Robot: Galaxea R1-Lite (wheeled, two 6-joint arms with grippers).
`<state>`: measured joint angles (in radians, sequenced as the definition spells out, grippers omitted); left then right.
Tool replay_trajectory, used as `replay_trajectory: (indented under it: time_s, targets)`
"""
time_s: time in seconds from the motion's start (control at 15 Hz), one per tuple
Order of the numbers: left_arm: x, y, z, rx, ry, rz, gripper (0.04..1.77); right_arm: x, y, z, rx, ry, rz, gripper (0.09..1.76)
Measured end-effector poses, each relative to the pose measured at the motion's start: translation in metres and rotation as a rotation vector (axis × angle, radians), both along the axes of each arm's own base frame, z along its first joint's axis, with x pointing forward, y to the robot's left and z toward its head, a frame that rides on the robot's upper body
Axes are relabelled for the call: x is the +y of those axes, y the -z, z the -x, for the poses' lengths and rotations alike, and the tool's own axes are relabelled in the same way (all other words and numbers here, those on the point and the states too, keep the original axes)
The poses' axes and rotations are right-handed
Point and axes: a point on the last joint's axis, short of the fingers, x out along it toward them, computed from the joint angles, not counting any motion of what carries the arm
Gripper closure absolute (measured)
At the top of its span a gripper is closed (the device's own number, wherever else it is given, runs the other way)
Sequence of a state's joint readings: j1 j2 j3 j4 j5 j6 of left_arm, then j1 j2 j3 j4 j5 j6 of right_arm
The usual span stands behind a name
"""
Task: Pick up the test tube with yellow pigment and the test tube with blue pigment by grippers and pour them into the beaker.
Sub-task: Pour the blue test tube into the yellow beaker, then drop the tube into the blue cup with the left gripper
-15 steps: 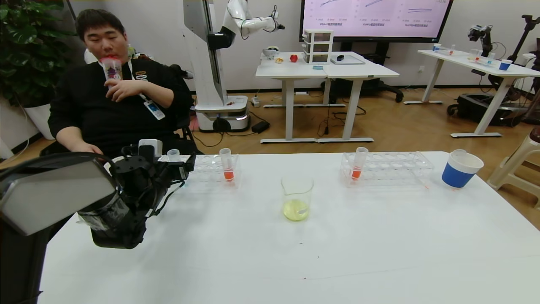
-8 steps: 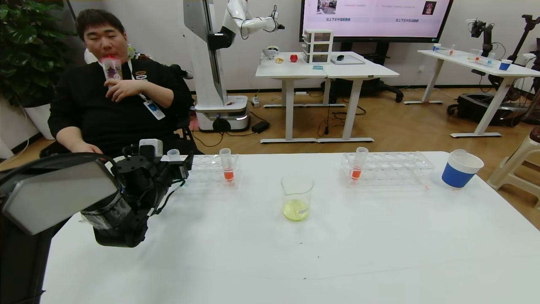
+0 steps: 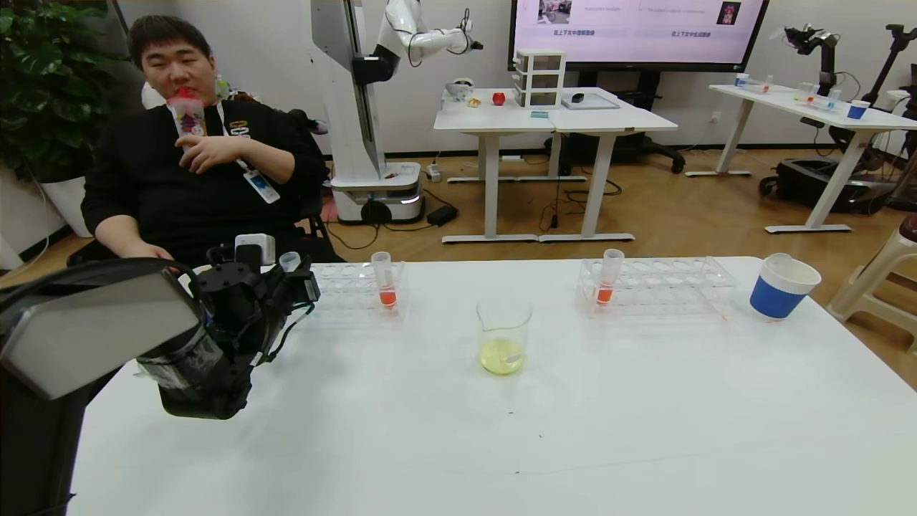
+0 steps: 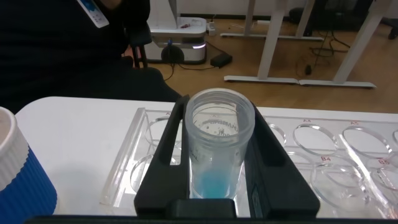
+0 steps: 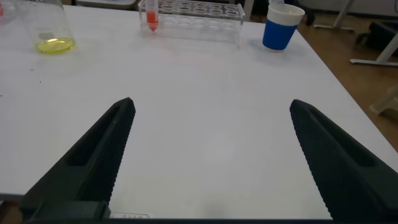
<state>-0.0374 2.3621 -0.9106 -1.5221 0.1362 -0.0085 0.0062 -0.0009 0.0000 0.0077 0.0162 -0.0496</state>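
Note:
At the left end of the left rack [image 3: 344,292], my left gripper [image 3: 301,282] is shut on the test tube with blue pigment [image 3: 289,261]. In the left wrist view the clear tube [image 4: 217,143] stands upright between the black fingers [image 4: 168,143], with cyan liquid at its bottom. The beaker [image 3: 503,337] stands mid-table with yellow liquid in it and also shows in the right wrist view [image 5: 50,25]. My right gripper [image 5: 211,104] hangs open over bare table near the front right, holding nothing. The test tube with yellow pigment stands in the cup at the far right.
An orange-red tube [image 3: 383,281] stands in the left rack and another [image 3: 609,278] in the right rack [image 3: 666,288]. A blue-sleeved white cup [image 3: 781,288] sits at the far right, another [image 4: 18,180] beside the left rack. A seated person is behind the table's left corner.
My left gripper has closed on the blue tube and drawn back slightly toward the left. The beaker, racks and cups have not moved.

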Motion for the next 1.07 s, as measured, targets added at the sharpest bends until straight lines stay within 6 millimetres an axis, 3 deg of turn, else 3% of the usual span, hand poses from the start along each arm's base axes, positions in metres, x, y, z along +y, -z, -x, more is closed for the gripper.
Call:
replay_trajectory:
  time_s: [0.27,0.6,0.87,1.07]
  targets:
    - [-0.001,-0.015,-0.001,-0.002,-0.007,-0.005,1.31,0.0,0.0,0.0,0.0,0.0,0.0,0.11]
    - [-0.008,-0.055,0.0,0.007,0.009,-0.007,1.31,0.0,0.0,0.0,0.0,0.0,0.0,0.11]
    - [-0.011,-0.072,0.004,-0.026,0.018,-0.006,1.31,0.0,0.0,0.0,0.0,0.0,0.0,0.11]
    - [-0.021,-0.089,0.01,0.042,0.056,-0.013,1.31,0.0,0.0,0.0,0.0,0.0,0.0,0.11]
